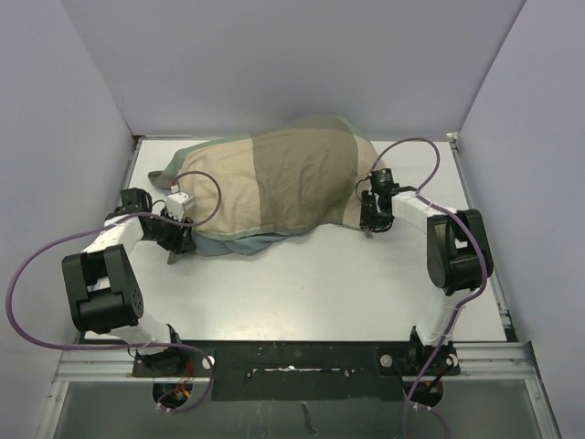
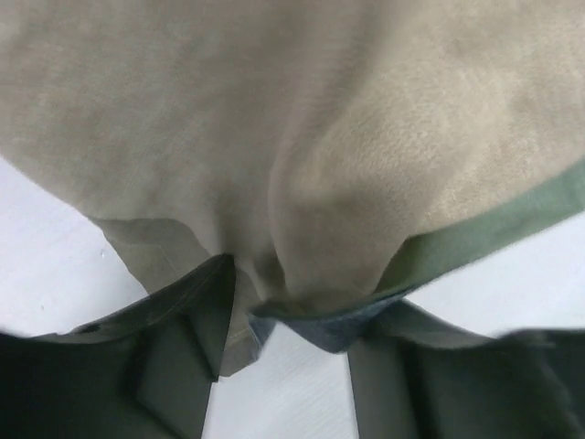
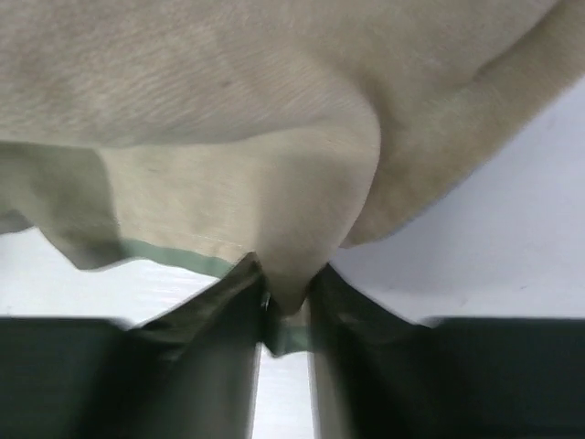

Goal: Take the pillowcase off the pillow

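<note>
The pillowcase (image 1: 283, 178), a patchwork of beige and olive blocks, lies bulging at the back middle of the table. The pillow is hidden inside it. A blue-grey strip of its reverse (image 1: 242, 242) shows along the near edge. My left gripper (image 1: 180, 238) is at the cover's near left corner. In the left wrist view the gripper (image 2: 297, 293) holds a thick fold with a blue-grey hem (image 2: 338, 325), both fingers touching it. My right gripper (image 1: 375, 222) is at the near right edge. Seen from the right wrist, that gripper (image 3: 288, 293) is pinched tight on a beige fold (image 3: 302, 238).
The white table (image 1: 320, 283) is boxed in by grey walls at the back (image 1: 292, 64) and on both sides. Purple cables (image 1: 27, 265) loop from each arm. The arm bases stand on a black rail (image 1: 292, 357) at the near edge.
</note>
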You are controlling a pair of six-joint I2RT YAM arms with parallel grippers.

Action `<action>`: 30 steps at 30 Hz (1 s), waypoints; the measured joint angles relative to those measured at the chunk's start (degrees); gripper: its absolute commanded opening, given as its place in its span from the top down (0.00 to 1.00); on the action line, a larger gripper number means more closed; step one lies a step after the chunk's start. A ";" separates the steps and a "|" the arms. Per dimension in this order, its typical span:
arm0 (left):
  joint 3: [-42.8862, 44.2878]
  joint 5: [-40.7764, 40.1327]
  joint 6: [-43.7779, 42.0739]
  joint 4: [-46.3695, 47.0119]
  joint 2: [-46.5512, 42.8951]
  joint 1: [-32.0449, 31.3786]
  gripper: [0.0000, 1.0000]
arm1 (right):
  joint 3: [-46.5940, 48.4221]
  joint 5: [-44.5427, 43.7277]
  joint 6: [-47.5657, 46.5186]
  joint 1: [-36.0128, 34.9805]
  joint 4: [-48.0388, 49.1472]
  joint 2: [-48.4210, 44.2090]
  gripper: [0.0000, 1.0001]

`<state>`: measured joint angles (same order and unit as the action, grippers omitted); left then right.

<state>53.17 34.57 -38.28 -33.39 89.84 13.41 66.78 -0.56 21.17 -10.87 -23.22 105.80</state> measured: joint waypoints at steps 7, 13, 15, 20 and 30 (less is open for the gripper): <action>-0.15 -1.46 2.19 3.91 -0.22 -0.02 1.00 | -1.68 -3.39 0.81 -1.86 -0.94 -2.64 1.00; 0.52 -3.06 3.80 3.43 -6.54 0.09 1.00 | -3.04 -5.01 0.92 -1.79 -3.21 -14.80 1.00; 2.60 -3.10 4.48 1.81 -9.40 0.13 1.00 | -3.04 -5.35 0.92 -1.79 -3.58 -19.52 1.00; 12.31 -2.80 5.90 -2.03 -14.08 0.48 1.00 | -3.04 -6.29 0.94 -1.81 -6.01 -29.51 1.00; 26.34 -2.49 8.76 -8.48 -19.17 1.60 1.00 | 2.89 -7.45 0.90 -2.05 -18.10 -42.93 1.00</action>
<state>79.50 32.08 -29.52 -41.87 70.67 15.00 69.67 -8.01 22.06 -12.93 -41.32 62.87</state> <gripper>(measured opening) 0.021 0.037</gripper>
